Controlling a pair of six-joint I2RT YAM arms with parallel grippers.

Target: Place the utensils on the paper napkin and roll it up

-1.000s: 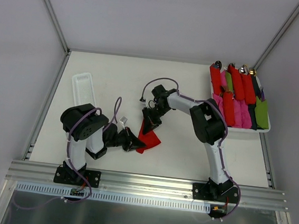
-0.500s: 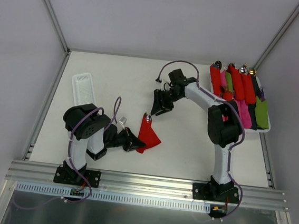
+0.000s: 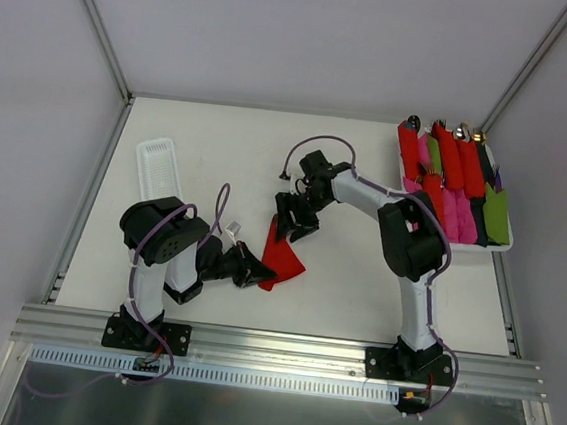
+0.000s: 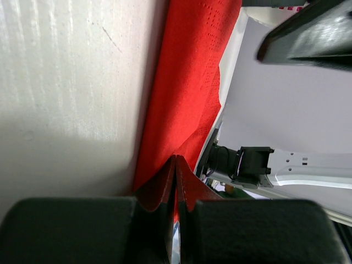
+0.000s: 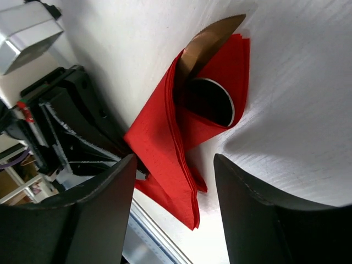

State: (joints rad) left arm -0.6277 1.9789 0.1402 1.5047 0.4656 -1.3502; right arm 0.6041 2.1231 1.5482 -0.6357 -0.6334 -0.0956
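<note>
The red paper napkin (image 3: pixel 283 259) lies folded over the utensils at the table's middle. In the right wrist view it (image 5: pixel 165 143) wraps a shiny spoon head (image 5: pixel 212 39) and a pointed knife blade that poke out of its far end. My left gripper (image 3: pixel 254 270) is shut on the napkin's near corner; the left wrist view shows the jaws (image 4: pixel 176 168) pinching red paper (image 4: pixel 192 82). My right gripper (image 3: pixel 285 230) is open and empty, hovering just over the napkin's far end, fingers (image 5: pixel 93 220) spread on either side of it.
A white tray (image 3: pixel 506 247) at the back right holds several red, pink and green rolled bundles (image 3: pixel 448 178). A white ridged tray (image 3: pixel 157 165) lies at the left. The left arm's cable (image 3: pixel 224 207) loops beside the napkin.
My right gripper drew away from the napkin toward the back right, then came back over its far end. The left gripper and napkin have stayed put.
</note>
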